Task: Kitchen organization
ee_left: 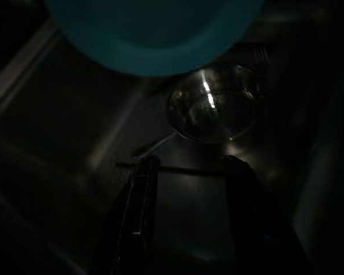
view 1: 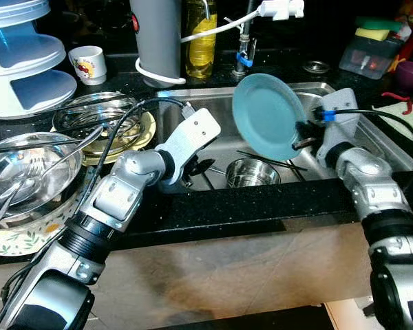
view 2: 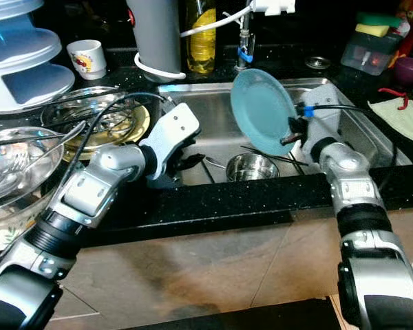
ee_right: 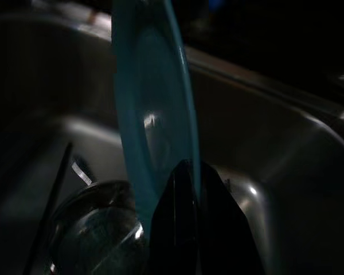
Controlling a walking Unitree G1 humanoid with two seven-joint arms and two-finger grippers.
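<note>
Right hand (view 1: 301, 143): clamped on the lower rim of the round teal plastic plate (view 1: 267, 115), held nearly upright above the stainless steel sink (view 1: 224, 113).
Left hand (ee_left: 186, 189): fingers apart, over the sink.
Small round steel bowl (view 1: 252, 173): on the sink floor, at the plate's 6 o'clock; thin utensils, seemingly chopsticks (view 1: 272, 161), beside it.
Black table (view 1: 248, 206): front edge.

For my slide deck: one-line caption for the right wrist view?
Right gripper pinching a teal plate on edge above a steel bowl in the sink.
</note>
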